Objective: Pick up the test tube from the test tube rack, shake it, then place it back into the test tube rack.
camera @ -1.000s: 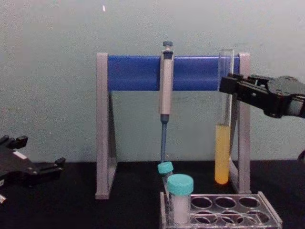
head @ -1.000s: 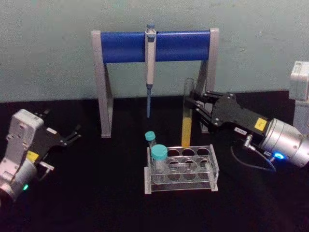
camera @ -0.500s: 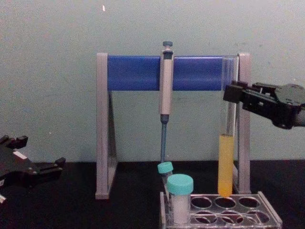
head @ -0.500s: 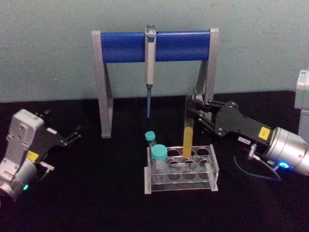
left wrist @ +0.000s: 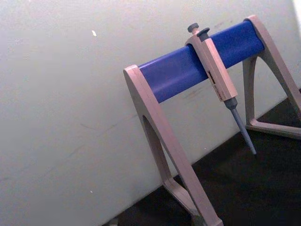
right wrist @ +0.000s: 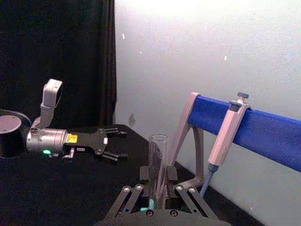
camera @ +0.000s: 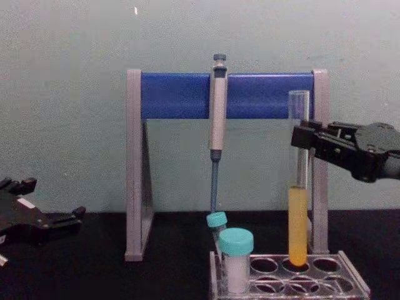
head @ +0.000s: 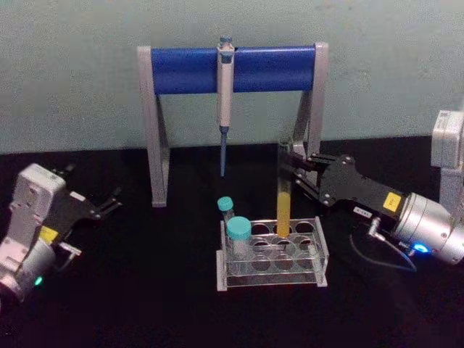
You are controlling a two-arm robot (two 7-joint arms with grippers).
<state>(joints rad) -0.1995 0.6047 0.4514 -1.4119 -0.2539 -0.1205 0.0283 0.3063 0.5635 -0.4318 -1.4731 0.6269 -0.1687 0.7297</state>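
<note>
A pale grey-green wall [head: 72,87] closes the room just behind the back edge of the worktop [head: 145,312], which is covered in matte black cloth. Along that back edge stands a grey pipette stand [head: 188,69] with a blue crossbar, and a pipette [head: 225,87] hangs from its middle.

The right arm reaches in from the worktop's right edge. Its right claw [camera: 300,136] pinches the test tube [camera: 298,206] on the bare glass near the open top, close in front of the stand's right leg. The left claw [head: 109,203] rests by the left edge, fingers spread, well apart from everything.

The clear test tube rack [head: 268,281] sits mid-worktop, toward the front edge. The tube is upright, its rounded bottom just inside a back-row hole and, by the look of it, not yet seated. Two teal-capped tubes [head: 238,230] fill holes at the rack's left end.

The rack looks light, so any sideways drift of the claw now could lever the glass against the hole's rim and tip or drag the rack. Letting go this high would probably drop the tube hard onto the rack's base. The tube is uncapped, so a tilt risks spilling the yellow-orange liquid. On release, a finger that catches the glass could pull it out of the hole.
</note>
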